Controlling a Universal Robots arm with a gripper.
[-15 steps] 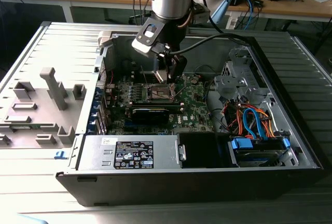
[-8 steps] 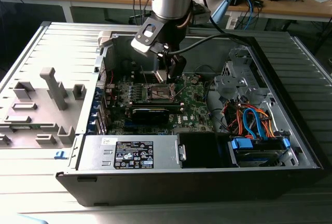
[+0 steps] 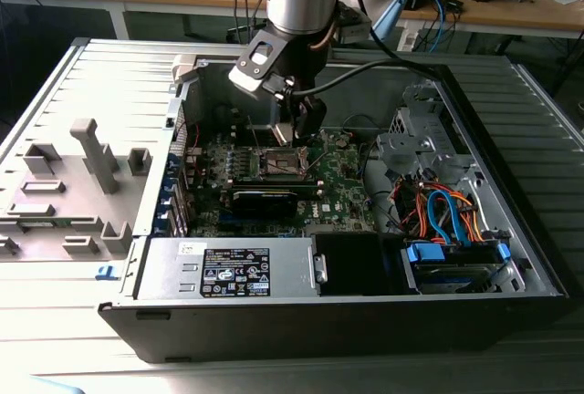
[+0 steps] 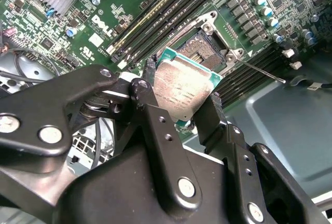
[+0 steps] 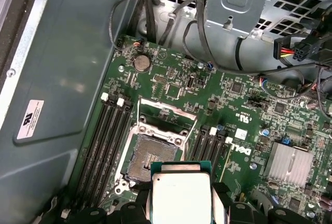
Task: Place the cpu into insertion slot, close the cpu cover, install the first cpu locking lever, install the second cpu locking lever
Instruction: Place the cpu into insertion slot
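My gripper (image 4: 179, 94) is shut on the cpu (image 4: 182, 90), a flat square chip with a silvery top and green edge, pinched by its two opposite sides between the black fingers (image 4: 150, 107). In both wrist views the chip (image 5: 181, 195) hangs above the motherboard, just beside the insertion slot (image 5: 149, 157), whose dark square socket (image 4: 201, 47) lies bare. The cpu cover (image 5: 155, 105), a thin silvery frame, stands swung back at the socket's far side. A thin metal lever rod (image 4: 264, 73) sticks out beside the socket. In the exterior view the gripper (image 3: 294, 134) hovers over the socket (image 3: 283, 164) inside the open case.
Black memory slots (image 5: 106, 141) flank the socket on both sides. A finned heat sink (image 5: 290, 164) sits on the board. Cables (image 3: 438, 212) and a drive cage (image 3: 415, 134) fill the exterior view's right; a power supply (image 3: 228, 271) lies in front, grey fixture blocks (image 3: 91, 152) to the left.
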